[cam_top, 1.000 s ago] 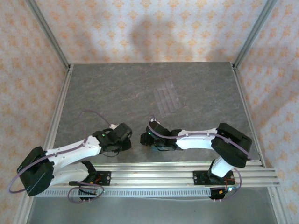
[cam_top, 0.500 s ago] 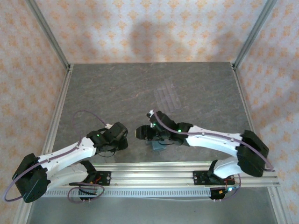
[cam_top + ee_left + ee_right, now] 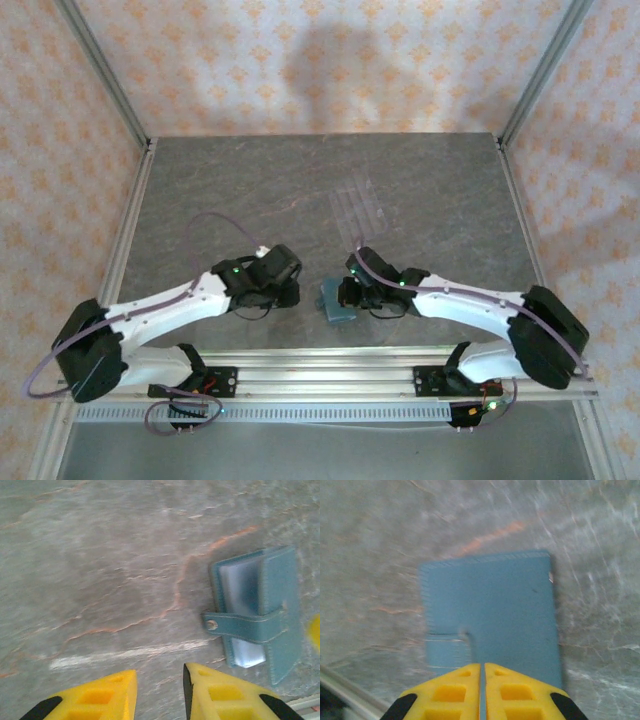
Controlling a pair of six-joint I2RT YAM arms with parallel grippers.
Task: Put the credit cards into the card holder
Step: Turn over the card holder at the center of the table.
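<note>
1. Here's the table (image 3: 250,190): a grey stone-look top, matt and mottled, with rust-coloured veins running through it.
2. The card holder (image 3: 510,610) has a teal leather-like cover, smooth and matt, with fine stitching along the edge. From the left wrist, its inner pockets look paler, with a soft sheen.
3. Its strap (image 3: 245,626) is the same teal material.
4. The left gripper (image 3: 159,685) and right gripper (image 3: 482,672) are yellow moulded plastic with a satin finish.
5. The left arm (image 3: 170,310) wears a glossy white plastic shell.
6. The rails (image 3: 330,365) are bare, pale metal.
7. The rack (image 3: 358,205) is clear plastic.

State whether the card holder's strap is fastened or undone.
Undone: the strap lies loose across the card holder, its stud end free past the edge.
</note>
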